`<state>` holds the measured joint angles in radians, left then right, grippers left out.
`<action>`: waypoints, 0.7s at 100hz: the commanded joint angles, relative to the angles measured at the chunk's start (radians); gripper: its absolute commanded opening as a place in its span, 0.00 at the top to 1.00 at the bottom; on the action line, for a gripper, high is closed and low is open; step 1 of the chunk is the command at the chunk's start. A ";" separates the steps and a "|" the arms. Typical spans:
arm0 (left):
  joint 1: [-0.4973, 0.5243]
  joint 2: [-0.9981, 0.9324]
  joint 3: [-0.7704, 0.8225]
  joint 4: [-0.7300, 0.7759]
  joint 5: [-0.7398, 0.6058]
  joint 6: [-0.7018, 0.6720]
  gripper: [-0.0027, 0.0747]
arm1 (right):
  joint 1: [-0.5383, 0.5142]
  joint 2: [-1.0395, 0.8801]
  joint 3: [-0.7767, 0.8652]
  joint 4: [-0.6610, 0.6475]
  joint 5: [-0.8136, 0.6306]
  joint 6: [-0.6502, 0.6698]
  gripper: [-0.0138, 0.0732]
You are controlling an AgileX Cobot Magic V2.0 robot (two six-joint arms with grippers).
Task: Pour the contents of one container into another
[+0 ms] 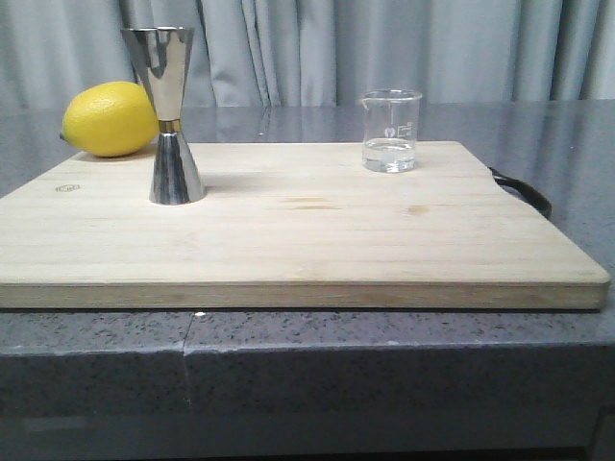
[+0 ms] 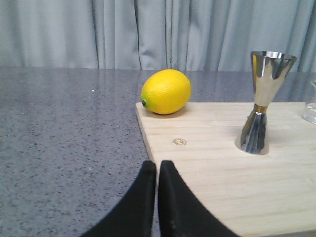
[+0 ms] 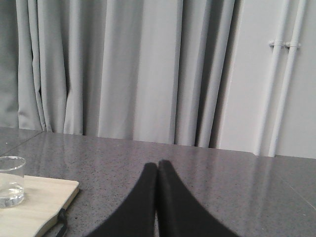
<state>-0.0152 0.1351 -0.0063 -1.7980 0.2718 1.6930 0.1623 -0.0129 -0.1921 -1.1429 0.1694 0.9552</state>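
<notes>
The small clear glass beaker (image 1: pixel 391 131) stands upright near the far right of the wooden board (image 1: pixel 288 230), with a little clear liquid in it; the right wrist view shows the beaker (image 3: pixel 11 181) too. The steel hourglass jigger (image 1: pixel 171 115) with its gold waist band stands upright at the board's far left, and it appears as the jigger (image 2: pixel 262 108) in the left wrist view. My left gripper (image 2: pixel 157 165) is shut and empty, low over the board's near left edge. My right gripper (image 3: pixel 157 165) is shut and empty over the counter, right of the board. Neither gripper shows in the front view.
A yellow lemon (image 1: pixel 110 119) lies at the board's far left corner, just behind the jigger. A black strap (image 1: pixel 524 189) sticks out from the board's right edge. The grey speckled counter (image 1: pixel 557 134) surrounds the board, with curtains behind.
</notes>
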 commanded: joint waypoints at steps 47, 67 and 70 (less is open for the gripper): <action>-0.044 -0.063 -0.040 1.835 -0.077 -1.927 0.99 | -0.003 -0.009 -0.024 -0.024 -0.036 0.001 0.91; -0.044 -0.135 0.047 1.842 -0.209 -1.917 0.99 | -0.003 -0.009 -0.024 -0.024 -0.036 0.001 0.91; -0.044 -0.146 0.045 1.840 -0.199 -1.901 0.99 | -0.003 -0.009 -0.024 -0.024 -0.036 0.001 0.91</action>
<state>-0.0498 0.0078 0.0033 0.0303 0.1668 -0.2043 0.1623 -0.0129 -0.1921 -1.1429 0.1688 0.9569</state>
